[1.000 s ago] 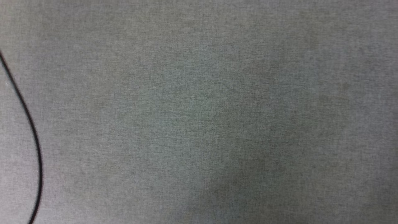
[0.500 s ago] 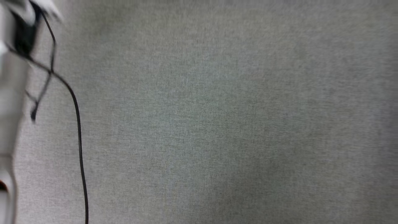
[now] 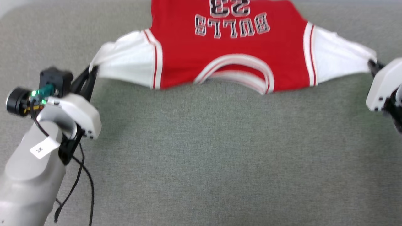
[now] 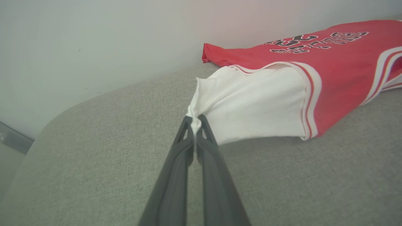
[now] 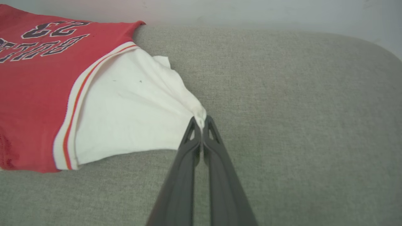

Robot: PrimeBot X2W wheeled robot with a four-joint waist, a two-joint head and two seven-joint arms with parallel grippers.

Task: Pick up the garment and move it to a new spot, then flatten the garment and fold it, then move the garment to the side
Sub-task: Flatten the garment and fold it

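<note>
One shirt (image 3: 232, 59), red with white sleeves, lies chest side up at the far part of the grey table (image 3: 220, 157). Its hem is toward the white wall (image 4: 94, 40) and its collar toward the robot. The "BULLS 23" lettering reads upside down in the head view.

Both sleeves are drawn out sideways to taut points, and the shirt spans between the two tools.

Left tool (image 3: 92, 70): fingers clenched on the tip of the left-hand sleeve. The left wrist view shows white cloth pinched between the fingertips.

Right tool (image 3: 372, 64): fingers clenched on the tip of the right-hand sleeve, pinched the same way in the right wrist view.

The sleeve ends look lifted off the table near the tools. The red body rests on it.

A black cable (image 3: 89, 185) hangs beside the pale left forearm (image 3: 28, 175).
</note>
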